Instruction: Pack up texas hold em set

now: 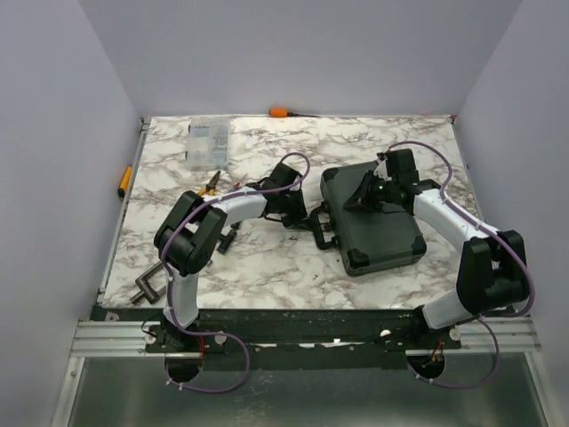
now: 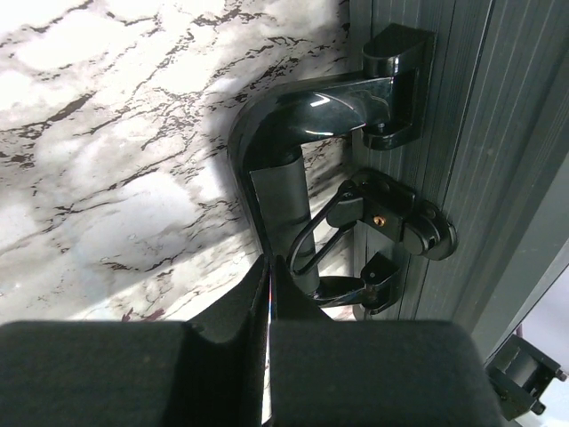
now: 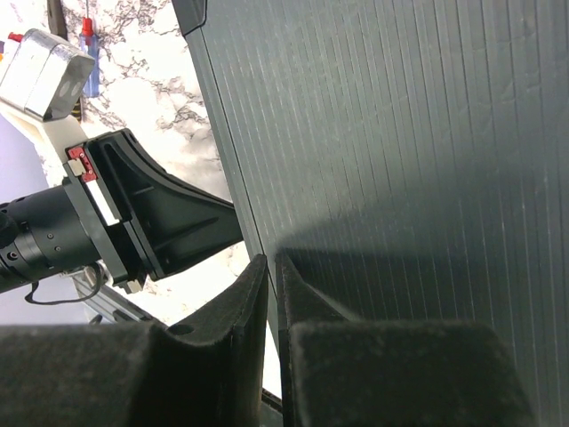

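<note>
case: the black hard case (image 1: 378, 227) lies flat with its lid down on the counter (image 1: 267, 267), right of centre, with the handle (image 2: 284, 160) side facing the left arm.
left gripper: the left gripper (image 2: 269, 271) sits at the handle side, jaws pressed together and holding nothing, tips just beside the handle and the wire-loop latch (image 2: 382, 222).
right gripper: the right gripper (image 3: 269, 267) is over the lid toward its far end, jaws all but together, with nothing in the sliver between them.
latch state: the wrist view is too oblique to confirm that the loop is hooked home; it appears loose.
risk one: closed tips nudging the loop could slip off the glossy plastic and strike the handle, shoving the case.
risk two: if the right arm bears down only lightly, the case may slide or pivot on the smooth marble under that shove.
risk three: an unlatched lid could spring open when the case is lifted, spilling whatever is inside.
</note>
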Controlling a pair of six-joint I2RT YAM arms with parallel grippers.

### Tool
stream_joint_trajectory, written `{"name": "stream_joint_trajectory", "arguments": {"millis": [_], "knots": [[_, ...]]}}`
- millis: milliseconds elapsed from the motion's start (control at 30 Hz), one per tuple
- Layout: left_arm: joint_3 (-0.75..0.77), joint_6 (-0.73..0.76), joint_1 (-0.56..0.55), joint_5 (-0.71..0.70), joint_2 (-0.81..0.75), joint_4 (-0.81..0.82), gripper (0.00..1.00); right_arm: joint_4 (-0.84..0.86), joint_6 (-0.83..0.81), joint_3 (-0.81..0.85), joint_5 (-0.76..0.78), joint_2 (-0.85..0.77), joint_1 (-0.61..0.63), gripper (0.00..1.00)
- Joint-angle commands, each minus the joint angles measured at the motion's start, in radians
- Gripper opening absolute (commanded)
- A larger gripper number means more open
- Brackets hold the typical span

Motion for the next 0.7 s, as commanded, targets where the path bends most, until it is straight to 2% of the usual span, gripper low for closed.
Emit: {"name": "stream_joint_trajectory", "arguments": {"millis": [0,667], "knots": [[0.028,-0.008,0.000,0.036,0.020,0.012,0.00,-0.205,-0.081,-0.094,0.146,0.106,0.001,0.13],[0.079,-0.050,-0.034,0.104,0.002,0.046,0.00,-0.205,-0.085,-0.097,0.132,0.099,0.000,0.11]]}}
